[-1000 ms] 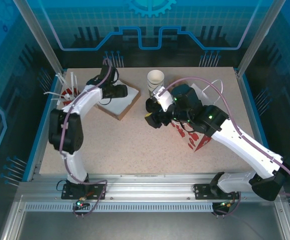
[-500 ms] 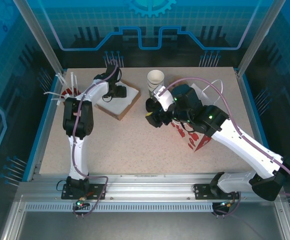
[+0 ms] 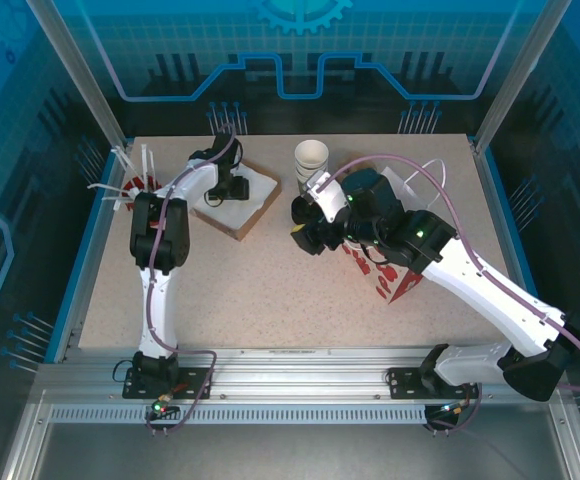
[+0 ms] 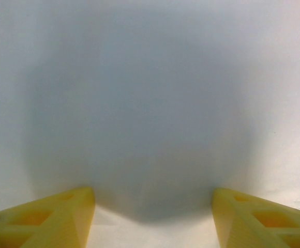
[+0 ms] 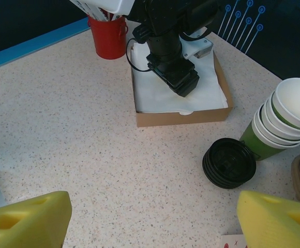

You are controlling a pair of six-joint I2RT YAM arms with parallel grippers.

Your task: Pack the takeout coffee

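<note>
My left hand (image 4: 151,207) sits spread open on the white sheets (image 5: 154,96) in the cardboard tray (image 5: 181,118); my right hand (image 5: 155,219) hovers open and empty near the stacked black lids (image 5: 228,163) and cups (image 5: 288,118). Where the lidded coffee stands I cannot tell. Light, crushable paper: I'd grip gently just under its rim

One cup stack (image 5: 282,116), one lid stack (image 5: 228,163), one red tub (image 5: 107,36), one cardboard tray (image 5: 181,118).
</note>
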